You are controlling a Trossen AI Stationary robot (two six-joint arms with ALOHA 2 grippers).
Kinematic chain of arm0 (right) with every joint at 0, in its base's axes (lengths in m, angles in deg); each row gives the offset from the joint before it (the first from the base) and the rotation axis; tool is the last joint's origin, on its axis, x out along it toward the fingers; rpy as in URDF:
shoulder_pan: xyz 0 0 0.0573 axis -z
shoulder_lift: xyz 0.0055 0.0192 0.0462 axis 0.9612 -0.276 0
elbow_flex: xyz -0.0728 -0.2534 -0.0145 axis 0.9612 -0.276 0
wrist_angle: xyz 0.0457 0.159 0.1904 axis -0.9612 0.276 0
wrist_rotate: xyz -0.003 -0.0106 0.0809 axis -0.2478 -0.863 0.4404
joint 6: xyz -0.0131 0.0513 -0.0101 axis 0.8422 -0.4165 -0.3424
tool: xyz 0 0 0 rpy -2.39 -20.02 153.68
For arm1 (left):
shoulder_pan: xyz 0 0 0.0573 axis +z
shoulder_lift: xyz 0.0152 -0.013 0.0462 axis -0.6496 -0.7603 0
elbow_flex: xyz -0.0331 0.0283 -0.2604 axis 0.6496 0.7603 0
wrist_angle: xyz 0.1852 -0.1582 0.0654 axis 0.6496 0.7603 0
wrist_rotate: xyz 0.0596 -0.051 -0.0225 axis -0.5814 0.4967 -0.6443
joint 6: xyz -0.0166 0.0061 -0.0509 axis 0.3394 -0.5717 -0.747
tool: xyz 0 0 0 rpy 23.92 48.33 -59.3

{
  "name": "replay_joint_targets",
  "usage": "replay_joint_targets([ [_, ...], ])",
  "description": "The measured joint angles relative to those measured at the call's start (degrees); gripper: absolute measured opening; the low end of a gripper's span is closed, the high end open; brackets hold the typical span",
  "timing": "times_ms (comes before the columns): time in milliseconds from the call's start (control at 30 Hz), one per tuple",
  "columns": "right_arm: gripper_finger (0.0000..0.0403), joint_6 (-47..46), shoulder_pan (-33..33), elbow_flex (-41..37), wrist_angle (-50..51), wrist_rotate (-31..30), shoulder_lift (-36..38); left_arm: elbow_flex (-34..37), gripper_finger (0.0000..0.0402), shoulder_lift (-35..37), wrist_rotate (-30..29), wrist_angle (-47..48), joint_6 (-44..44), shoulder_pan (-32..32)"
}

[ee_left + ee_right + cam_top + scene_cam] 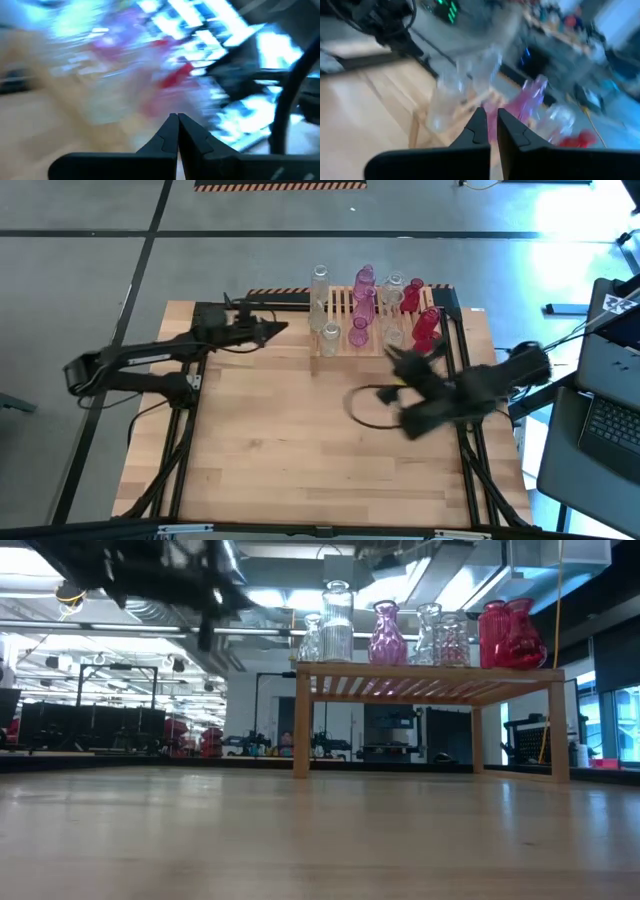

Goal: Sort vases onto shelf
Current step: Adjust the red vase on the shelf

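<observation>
The shelf (pixel 352 308) is a light wooden slatted rack at the far middle of the table; in the low view the shelf (pixel 430 676) stands on its legs. Several vases stand on it: clear ones (pixel 320 281), pink ones (pixel 363 281) and red ones (pixel 425 326). The low view shows them in a row: clear (pixel 337 610), pink (pixel 386 632), clear, red (pixel 510 632). My left gripper (pixel 281 329) hovers shut, left of the shelf, holding nothing (pixel 177 118). My right gripper (pixel 393 353) hovers shut, just near of the shelf's right part, also holding nothing (pixel 490 113).
A black cable loop (pixel 366 406) hangs above the tabletop on the right arm. A laptop (pixel 608 430) sits off the table's right edge. The near half of the plank tabletop (pixel 300 460) is bare wood.
</observation>
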Motion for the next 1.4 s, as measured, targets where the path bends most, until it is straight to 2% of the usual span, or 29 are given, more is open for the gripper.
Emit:
replay_joint_targets([
  [100, 0.0, 8.8, -4.6, 1.8, -2.7, -2.3, 5.4, 0.0, 0.0, 5.4, 5.5, -4.2, -3.1, -0.9],
  [200, 0.0, 15.6, -9.0, 1.6, -7.4, -2.7, 10.6, 0.0, 0.0, 9.2, 7.9, -8.1, -5.8, -2.6],
  [333, 0.0, 25.5, -13.5, -2.0, -18.4, -2.9, 15.8, 0.0, 0.0, 12.4, 7.6, -11.4, -8.1, -5.9],
  [400, 0.0, 30.7, -14.3, -5.3, -25.6, -0.3, 17.4, 0.0, 0.0, 13.1, 6.1, -12.3, -8.9, -7.8],
  [467, 0.0, 36.0, -14.2, -9.9, -35.3, 3.8, 18.6, 0.0, 0.0, 13.4, 3.9, -12.9, -9.1, -10.0],
  [533, 0.0, 42.7, -11.8, -16.0, -49.0, 9.8, 19.2, 0.0, 0.0, 13.3, 1.5, -12.9, -9.2, -12.4],
  [667, 0.0, 57.9, -4.8, -30.2, -81.9, 27.2, 19.1, 0.0, 0.0, 12.9, -4.7, -13.5, -9.0, -17.2],
  [700, 0.0, 60.5, -2.6, -33.2, -87.6, 31.5, 19.1, 0.0, 0.0, 12.8, -6.0, -13.8, -8.9, -18.2],
  [767, 0.0, 62.4, 1.8, -38.0, -94.1, 36.2, 19.8, 0.0, 0.0, 12.7, -8.3, -15.9, -7.4, -19.9],
  [933, 0.0, 63.1, 8.1, -48.7, -96.7, 37.0, 28.5, 0.0, 0.0, 14.1, -9.2, -19.3, 1.6, -22.0],
  [1100, 0.0, 68.6, 9.2, -59.9, -105.0, 35.2, 44.2, 0.0, 0.0, 18.4, -9.5, -18.3, 12.1, -22.6],
  [1167, 0.0, 70.9, 9.2, -64.2, -108.0, 35.1, 52.0, 0.0, 0.0, 20.9, -10.7, -14.3, 15.2, -22.7],
  [1300, 0.0, 71.8, 9.2, -70.6, -109.6, 41.8, 64.8, 0.0, 0.0, 27.5, -15.8, -0.3, 19.1, -22.6],
  [1400, 0.0, 72.4, 9.2, -73.6, -107.4, 43.9, 72.1, 0.0, 0.0, 32.5, -19.7, 9.1, 19.7, -22.6],
])
